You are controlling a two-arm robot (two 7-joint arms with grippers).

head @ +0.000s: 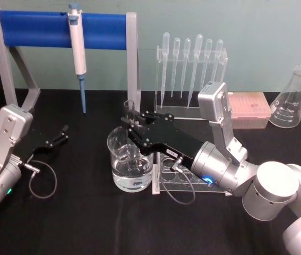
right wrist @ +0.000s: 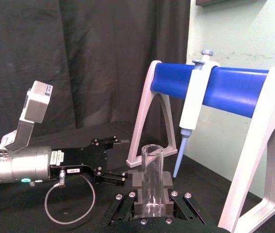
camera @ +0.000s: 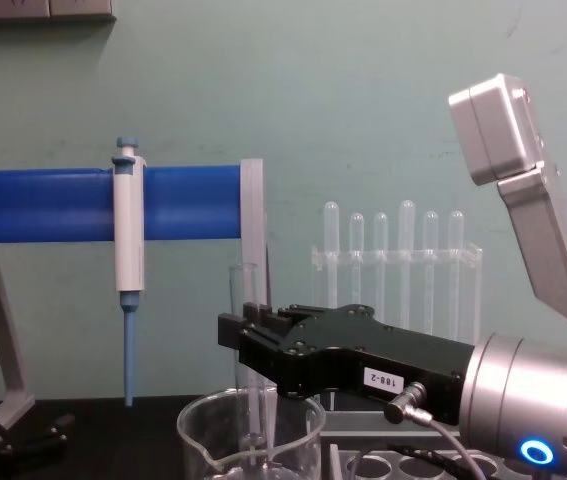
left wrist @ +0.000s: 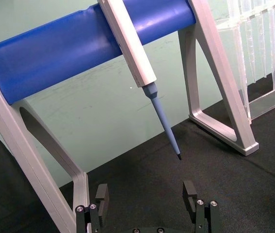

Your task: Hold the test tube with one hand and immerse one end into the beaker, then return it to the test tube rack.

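- One tube (right wrist: 152,167) stands upright, clamped by the right gripper (head: 130,123), lower end inside the beaker (head: 119,169).
- Left gripper (head: 61,135) rests spread open, far left.
- Rack (head: 178,179) just right of beaker, half hidden by the arm; pipettor (head: 77,49), pipette stand (head: 190,106) and flask (head: 290,101) behind.

Head looks down; chest looks level; both share the beaker (head: 120,178).

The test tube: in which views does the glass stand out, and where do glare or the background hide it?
Right wrist view: the test tube, held in the right gripper, stands out against dark cloth. Chest view: it is faint against the pale wall. Head view: bright reflections mark the beaker at its rim and liquid; the left gripper rests open, apart.
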